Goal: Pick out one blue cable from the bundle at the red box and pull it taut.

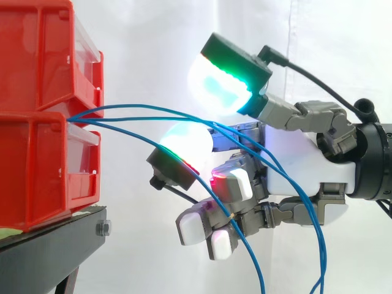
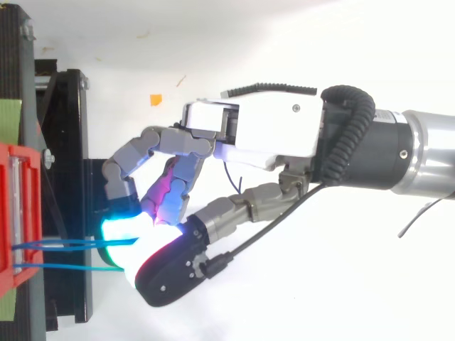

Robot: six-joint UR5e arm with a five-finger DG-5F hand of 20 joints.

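Cables (image 1: 141,106) sag across the hand (image 1: 300,150) in side view; grip impossible to tell.

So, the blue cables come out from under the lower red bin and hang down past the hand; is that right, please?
Not quite. The side view shows the blue cables coming out where the upper red bin meets the lower red bin, not from under the lower one. They do hang down past the hand.
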